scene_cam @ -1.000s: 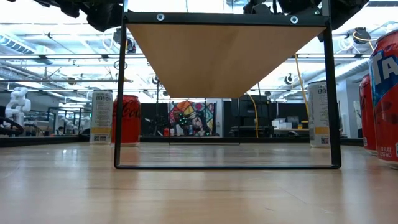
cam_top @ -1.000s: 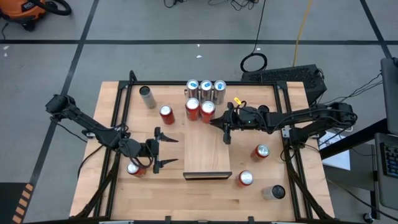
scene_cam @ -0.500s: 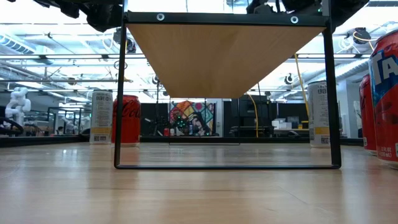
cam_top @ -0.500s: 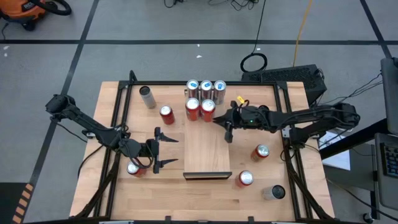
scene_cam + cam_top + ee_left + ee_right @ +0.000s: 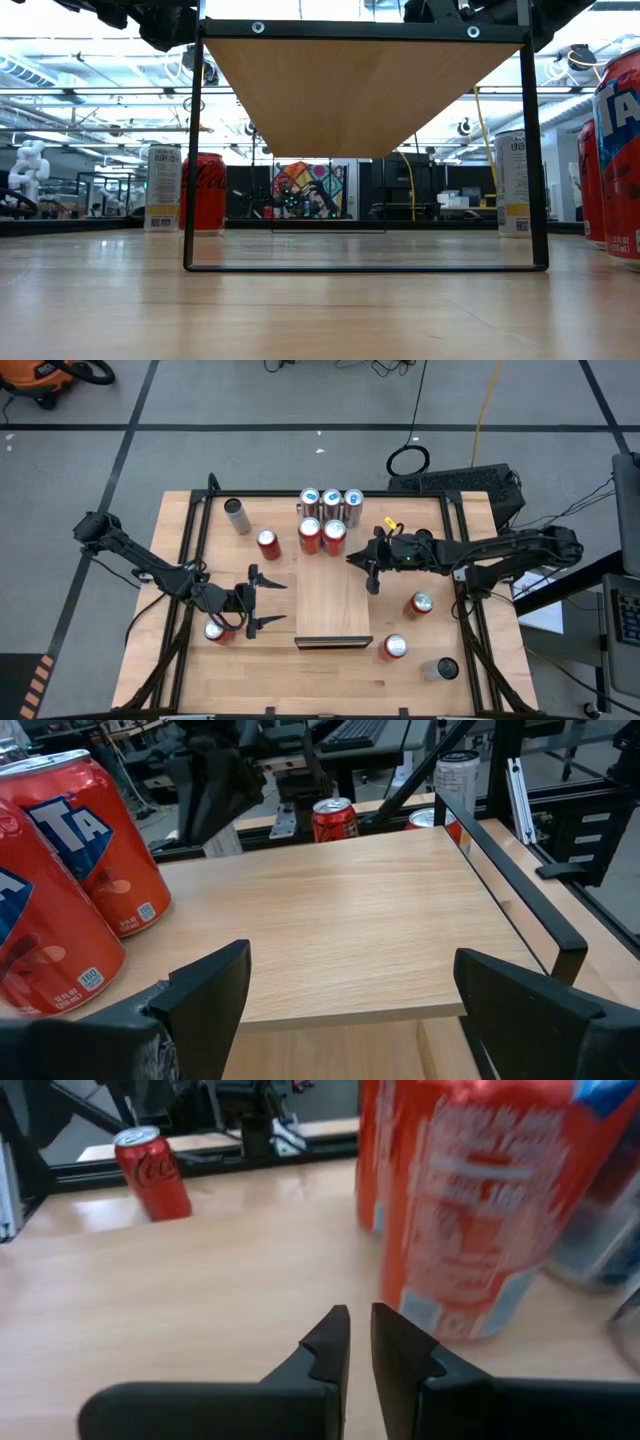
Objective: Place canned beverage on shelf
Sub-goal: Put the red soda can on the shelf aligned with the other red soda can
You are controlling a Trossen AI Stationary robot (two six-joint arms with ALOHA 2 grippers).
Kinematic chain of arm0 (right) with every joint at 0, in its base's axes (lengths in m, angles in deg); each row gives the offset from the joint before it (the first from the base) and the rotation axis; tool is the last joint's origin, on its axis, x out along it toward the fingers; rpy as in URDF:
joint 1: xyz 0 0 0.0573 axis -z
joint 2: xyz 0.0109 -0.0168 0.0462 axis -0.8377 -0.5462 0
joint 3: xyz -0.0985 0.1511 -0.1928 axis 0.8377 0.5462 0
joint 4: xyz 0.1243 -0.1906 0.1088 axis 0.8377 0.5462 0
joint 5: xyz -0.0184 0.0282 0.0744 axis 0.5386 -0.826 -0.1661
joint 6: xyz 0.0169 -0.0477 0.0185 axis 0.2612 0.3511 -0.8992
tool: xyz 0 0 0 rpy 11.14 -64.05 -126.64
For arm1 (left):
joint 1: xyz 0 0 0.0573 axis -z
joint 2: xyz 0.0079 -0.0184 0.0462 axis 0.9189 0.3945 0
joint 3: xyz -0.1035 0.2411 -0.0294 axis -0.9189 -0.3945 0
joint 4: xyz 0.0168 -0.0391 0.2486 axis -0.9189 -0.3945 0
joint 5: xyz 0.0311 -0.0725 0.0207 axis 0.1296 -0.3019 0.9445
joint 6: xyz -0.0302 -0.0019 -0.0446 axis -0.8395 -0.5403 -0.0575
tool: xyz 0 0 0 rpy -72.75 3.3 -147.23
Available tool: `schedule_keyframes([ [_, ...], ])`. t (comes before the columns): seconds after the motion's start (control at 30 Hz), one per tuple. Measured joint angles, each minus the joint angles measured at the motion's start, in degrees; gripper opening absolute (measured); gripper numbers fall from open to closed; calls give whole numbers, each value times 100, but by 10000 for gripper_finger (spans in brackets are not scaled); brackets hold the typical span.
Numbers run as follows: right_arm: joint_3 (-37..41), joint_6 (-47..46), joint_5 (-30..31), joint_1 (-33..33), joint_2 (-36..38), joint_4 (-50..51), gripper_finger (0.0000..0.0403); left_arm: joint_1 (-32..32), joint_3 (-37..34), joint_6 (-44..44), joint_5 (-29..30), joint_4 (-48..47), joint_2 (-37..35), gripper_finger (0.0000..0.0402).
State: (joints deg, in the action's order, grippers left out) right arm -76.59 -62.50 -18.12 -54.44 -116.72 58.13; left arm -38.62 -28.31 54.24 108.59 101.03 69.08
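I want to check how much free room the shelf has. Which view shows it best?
The high view: the whole shelf from above, five cans at its far end. The left wrist view shows its bare top at an angle, the right wrist view a close patch, the low view only its underside.

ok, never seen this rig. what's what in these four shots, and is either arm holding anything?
Two dark robot arms work at a wooden table, each ending in a two-finger pincer. The overhead shot shows everything; the low one looks level across the tabletop, under the shelf; the other two come from cameras on the wrists. The pale raised panel in the middle is the shelf, with five cans at its far end, two red cans in front. More cans stand around it on the table. The left pincer is open beside the shelf's left edge, empty. The right pincer is shut over the shelf's right edge, holding nothing.
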Motion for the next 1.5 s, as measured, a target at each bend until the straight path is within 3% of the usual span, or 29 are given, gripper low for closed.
schedule_keyframes([
  [0.23,-2,-361,-14,-375,168,429,22,0,0,-7,0,4,1,347],
  [0.53,-22,-586,-8,-1089,944,732,22,0,0,-135,0,11,0,347],
  [0.77,-1010,-1230,887,-2045,974,3095,22,0,0,-162,7,7,0,347],
  [0.93,-1896,-1876,1028,-2645,760,4548,32,0,0,-253,177,60,0,347],
  [1.17,-2566,-3042,940,-3250,675,6242,87,0,0,-313,318,47,0,347],
  [1.5,-2566,-3693,430,-4030,117,6517,226,0,0,-592,483,317,0,347],
])
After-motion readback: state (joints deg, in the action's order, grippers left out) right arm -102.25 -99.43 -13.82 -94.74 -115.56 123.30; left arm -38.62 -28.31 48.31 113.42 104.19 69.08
